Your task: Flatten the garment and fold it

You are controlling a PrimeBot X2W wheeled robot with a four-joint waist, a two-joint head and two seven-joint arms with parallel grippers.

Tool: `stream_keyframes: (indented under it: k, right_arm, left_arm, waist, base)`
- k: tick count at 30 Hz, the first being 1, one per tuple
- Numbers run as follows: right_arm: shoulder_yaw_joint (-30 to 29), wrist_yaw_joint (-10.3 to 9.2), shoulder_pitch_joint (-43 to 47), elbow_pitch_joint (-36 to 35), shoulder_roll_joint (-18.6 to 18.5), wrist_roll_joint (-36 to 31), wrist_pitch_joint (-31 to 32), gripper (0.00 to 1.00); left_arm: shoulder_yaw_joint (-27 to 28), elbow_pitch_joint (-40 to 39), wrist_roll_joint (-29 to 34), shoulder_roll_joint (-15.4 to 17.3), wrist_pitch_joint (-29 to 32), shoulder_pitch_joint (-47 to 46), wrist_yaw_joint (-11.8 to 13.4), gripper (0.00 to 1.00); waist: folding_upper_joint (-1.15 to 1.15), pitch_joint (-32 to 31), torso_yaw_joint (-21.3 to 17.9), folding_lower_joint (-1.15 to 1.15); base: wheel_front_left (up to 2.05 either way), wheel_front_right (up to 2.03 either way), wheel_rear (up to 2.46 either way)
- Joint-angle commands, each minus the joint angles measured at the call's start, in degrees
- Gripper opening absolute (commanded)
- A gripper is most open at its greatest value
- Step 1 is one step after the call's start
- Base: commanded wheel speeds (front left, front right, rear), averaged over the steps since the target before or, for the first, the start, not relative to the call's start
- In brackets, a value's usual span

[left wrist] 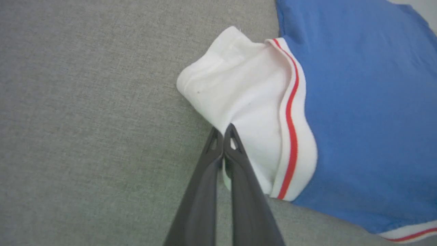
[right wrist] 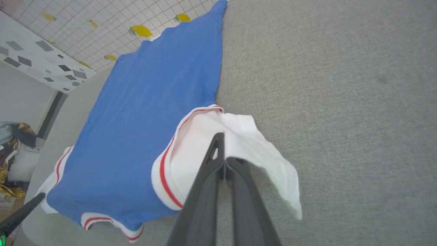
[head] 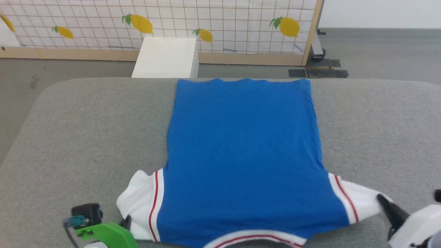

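Bright, even, soft light, faint shadows; wrist views bend and blur toward edges.

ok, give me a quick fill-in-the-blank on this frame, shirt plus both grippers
1. The garment lies spread on a ___ padded surface.
2. The left gripper is shut on a ___ sleeve.
3. The right gripper holds the other sleeve with its jaws ___.
4. The trim stripe beside the left sleeve is ___.

Missing words: grey; white; shut; red.
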Motion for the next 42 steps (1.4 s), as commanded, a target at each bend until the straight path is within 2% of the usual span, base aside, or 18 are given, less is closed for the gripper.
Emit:
stream_keyframes:
  k: [1, 5, 8, 12, 15, 16, 17, 22, 25, 29, 34, 38, 42]
  right_arm:
    - [1.2, -0.08, 0.2, -0.9, -0.1, -2.7, 2.0, 0.00]
    - [7.2, -0.08, -1.3, 0.3, -1.7, -11.1, 8.5, 0.00]
    - [11.5, -0.08, -3.6, 4.3, -2.8, -16.8, 11.6, 0.00]
    - [15.2, -0.08, -5.5, 12.1, -3.1, -20.8, 12.0, 0.00]
    - [16.1, -0.08, -6.4, 17.1, -2.7, -21.2, 11.5, 0.00]
    - [16.4, -0.08, -6.6, 18.4, -2.6, -21.0, 11.3, 0.24]
    - [16.1, -0.08, -6.8, 19.4, -2.4, -20.6, 10.7, 1.00]
    - [13.3, -0.08, -6.2, 17.5, -2.2, -16.4, 7.4, 1.00]
    - [9.9, -0.08, -3.9, 12.0, -1.9, -12.6, 6.7, 1.00]
    - [2.7, -0.08, -0.2, 1.8, -1.3, -7.8, 6.8, 1.00]
    - [-2.5, -0.08, -3.2, -6.0, -0.4, -5.1, 4.2, 1.00]
    - [-1.8, -0.08, -11.1, -5.9, -0.6, -7.3, 0.4, 1.00]
    - [0.4, -0.08, -21.5, -0.5, -2.3, -10.7, -2.5, 1.00]
  left_arm:
    - [-1.0, -0.4, 2.1, 1.6, 1.3, 0.8, 0.8, 0.00]
    - [-4.2, 0.9, 4.8, 2.7, 4.7, 0.0, 1.4, 0.00]
    - [-4.8, 2.6, 5.1, 2.2, 4.8, -0.9, 1.5, 0.00]
    - [-4.9, 4.5, 4.3, 1.2, 3.6, -1.9, 1.0, 0.00]
    - [-4.9, 5.6, 3.7, 0.7, 2.9, -2.4, 0.4, 0.00]
    - [-4.8, 6.0, 3.4, 0.5, 2.6, -2.5, 0.3, 0.00]
    - [-4.7, 6.3, 3.1, 0.3, 2.4, -2.6, 0.1, 0.00]
    - [-4.6, 6.6, 2.5, 0.1, 1.3, -2.8, -0.4, 0.00]
    - [-4.1, 5.9, 2.1, 0.2, 0.7, -2.5, -0.3, 0.00]
    - [-3.5, 4.0, 1.8, 0.4, 0.2, -1.9, 0.2, 0.00]
    - [-2.7, 1.3, 1.5, 0.7, -0.2, -1.2, 1.1, 0.00]
    - [-2.1, -1.6, 1.5, 1.0, -0.6, -0.8, 1.7, 0.00]
    - [-2.0, -5.2, 1.9, 1.3, -0.7, -0.5, 2.5, 0.00]
  waist:
    - [0.00, 0.5, -0.4, 0.01]
    - [0.00, 1.3, -0.9, 0.01]
    - [0.00, 2.1, -1.3, 0.01]
    - [0.00, 2.9, -1.2, 0.01]
    - [0.00, 3.1, -1.1, 0.01]
    - [0.00, 3.2, -1.0, 0.01]
    - [0.00, 3.1, -1.0, 0.01]
    - [0.00, 2.5, -1.1, 0.01]
    - [0.00, 2.1, -1.4, 0.01]
    - [0.00, 1.9, -1.8, 0.01]
    - [0.00, 2.9, -2.4, 0.01]
    - [0.00, 5.7, -2.6, 0.01]
    - [0.00, 9.9, -1.7, 0.01]
  base:
    - [0.00, 0.00, 0.00]
    - [0.00, 0.00, 0.00]
    - [0.00, 0.00, 0.00]
    - [0.00, 0.00, 0.00]
    - [0.00, 0.00, 0.00]
    - [0.00, 0.00, 0.00]
    - [0.00, 0.00, 0.00]
    - [0.00, 0.00, 0.00]
    - [0.00, 0.00, 0.00]
    - [0.00, 0.00, 0.00]
    - [0.00, 0.00, 0.00]
    - [0.00, 0.00, 0.00]
    - [0.00, 0.00, 0.00]
